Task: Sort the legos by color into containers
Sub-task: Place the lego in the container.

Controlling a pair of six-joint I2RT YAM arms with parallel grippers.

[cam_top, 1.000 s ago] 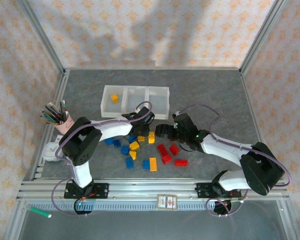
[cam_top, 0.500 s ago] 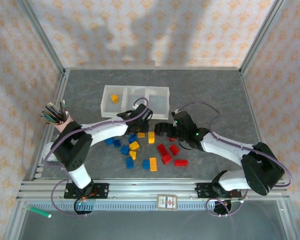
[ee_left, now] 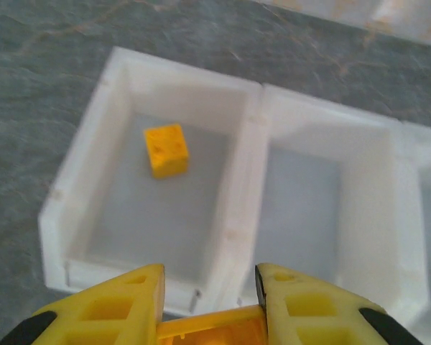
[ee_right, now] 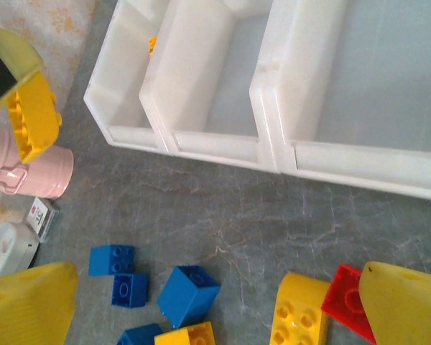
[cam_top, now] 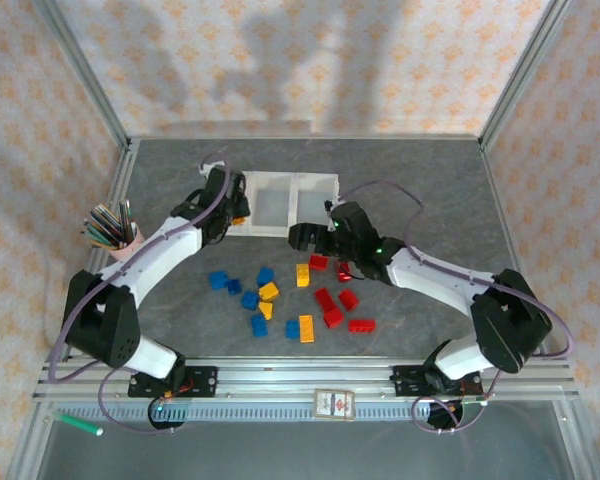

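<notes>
The left gripper (ee_left: pixel 208 277) had its yellow fingers (ee_left: pixel 108 309) drawn narrow on a small yellow-orange plastic brick (ee_left: pixel 212 329). It was pinched between them at the near edge of the row of three joined white translucent plastic bins (ee_left: pixel 248 180). In the left wrist view the held brick hung over the near wall, close to the divider between the left compartment (ee_left: pixel 79 194) and the middle one, not yet squarely over either floor. Another yellow-orange brick (ee_left: pixel 165 149) lay alone toward the far side of the left compartment, so that looked the right home for this colour. To drop well, the arm needed to move a little farther and to the left until the held brick stood over bare floor. The fingers should then part low, so the brick would not bounce over the divider. The right gripper (ee_right: pixel 215 284) stood wide open and empty above the loose red bricks (cam_top: pixel 332 300) and blue bricks (cam_top: pixel 250 300) on the grey table (cam_top: pixel 420 190), on the near side of the bins. It could best pick a red brick from its own side, well clear of the left arm.
</notes>
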